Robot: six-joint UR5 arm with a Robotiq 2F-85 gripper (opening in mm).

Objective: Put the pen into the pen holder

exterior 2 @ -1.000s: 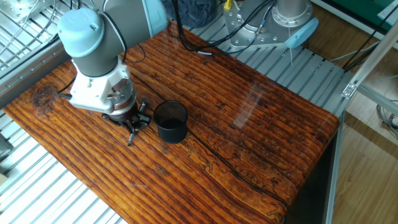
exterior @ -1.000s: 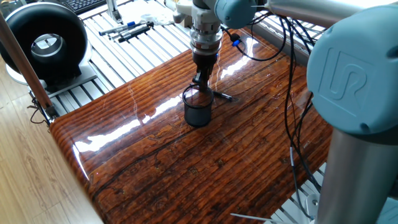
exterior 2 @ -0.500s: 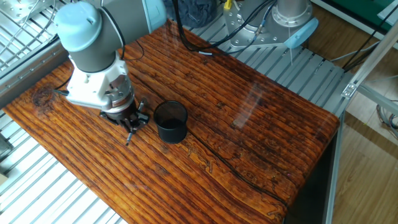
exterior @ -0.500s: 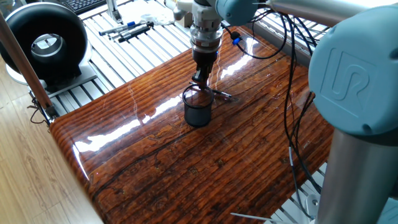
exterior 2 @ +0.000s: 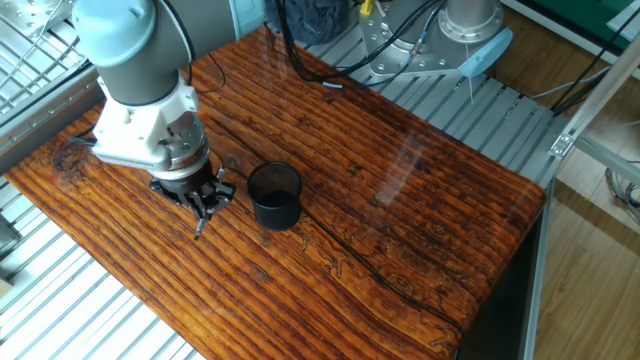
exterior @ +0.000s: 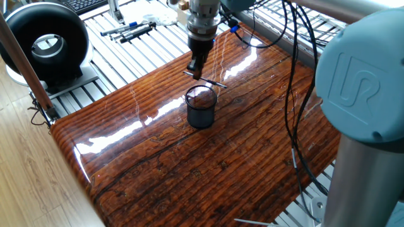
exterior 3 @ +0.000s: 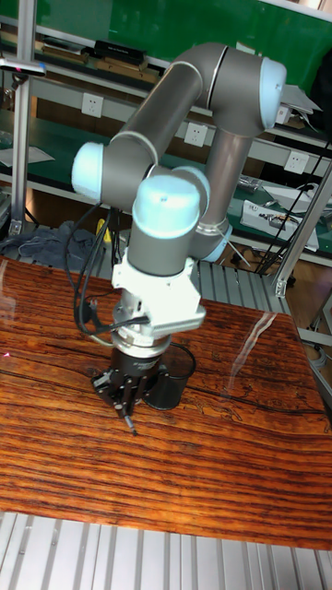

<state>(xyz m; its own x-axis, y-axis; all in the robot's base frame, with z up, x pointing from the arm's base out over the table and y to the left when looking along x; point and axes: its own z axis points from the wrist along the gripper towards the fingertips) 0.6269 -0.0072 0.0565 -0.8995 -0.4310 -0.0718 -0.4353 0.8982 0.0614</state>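
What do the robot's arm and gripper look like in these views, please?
The arm has thick grey tube links joined by rounded joints with pale blue caps; one cap carries an embossed UR logo. A white housing sits above a ribbed metallic wrist. The gripper is small, black and two-fingered. Black cables hang alongside the arm.

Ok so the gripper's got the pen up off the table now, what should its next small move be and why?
Probably carry the pen sideways over the pen holder and tip it upright. The gripper holds it roughly level, lifted, beside and behind the cup's rim, so lowering now would likely miss the opening.
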